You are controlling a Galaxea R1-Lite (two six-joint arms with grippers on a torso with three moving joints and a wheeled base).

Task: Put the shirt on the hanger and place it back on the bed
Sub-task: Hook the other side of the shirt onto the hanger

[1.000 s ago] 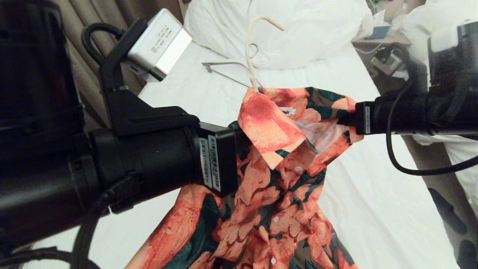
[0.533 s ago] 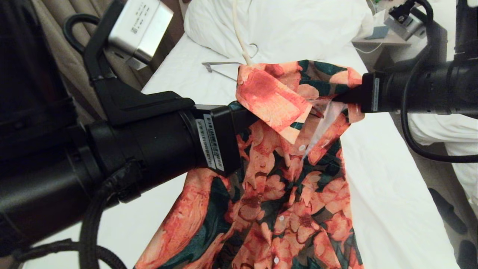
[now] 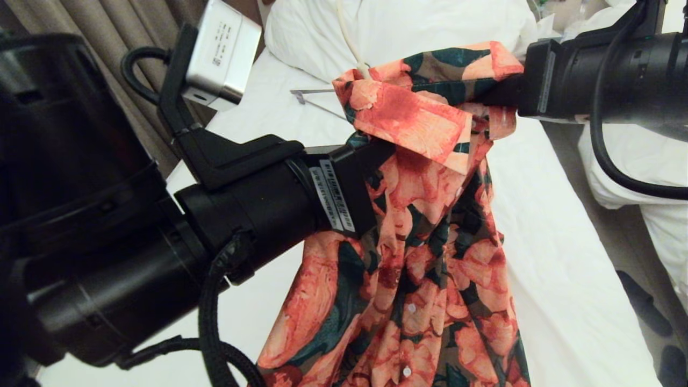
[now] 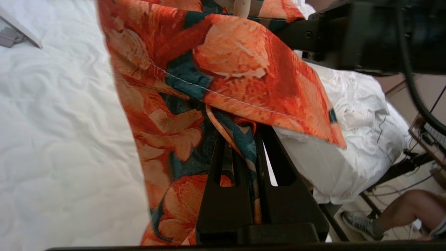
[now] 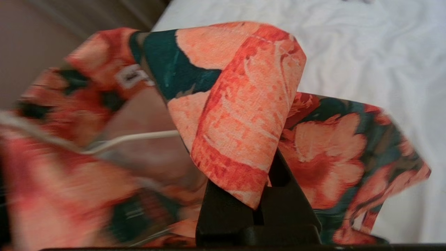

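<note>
The floral shirt [image 3: 424, 231] hangs in the air above the bed [image 3: 548, 226], bunched narrow, its collar folded over at the top. My left gripper [image 3: 379, 161] comes in from the left and is shut on a fold of the shirt just under the collar; in the left wrist view the cloth [image 4: 237, 62] is pinched between the jaws of that gripper [image 4: 244, 139]. My right gripper [image 3: 497, 94] is shut on the collar's right side; in its own view the gripper [image 5: 266, 174] is partly hidden by draped fabric. The thin cream hanger [image 3: 348, 45] rises from the collar, and its wire [image 5: 139, 137] runs inside the shirt.
A thicker hanger with a grey bar [image 3: 314, 99] lies on the sheet behind the shirt, below the big pillow [image 3: 430, 32]. Curtains [image 3: 107, 21] stand at the left. A second bed [image 3: 645, 161] is on the right, and a person's leg [image 4: 400, 205] shows beside it.
The right gripper has lifted the shirt higher; the collar has risen towards the pillow. The shirt's body now hangs a little higher and narrower, and the two grippers stand closer together.
</note>
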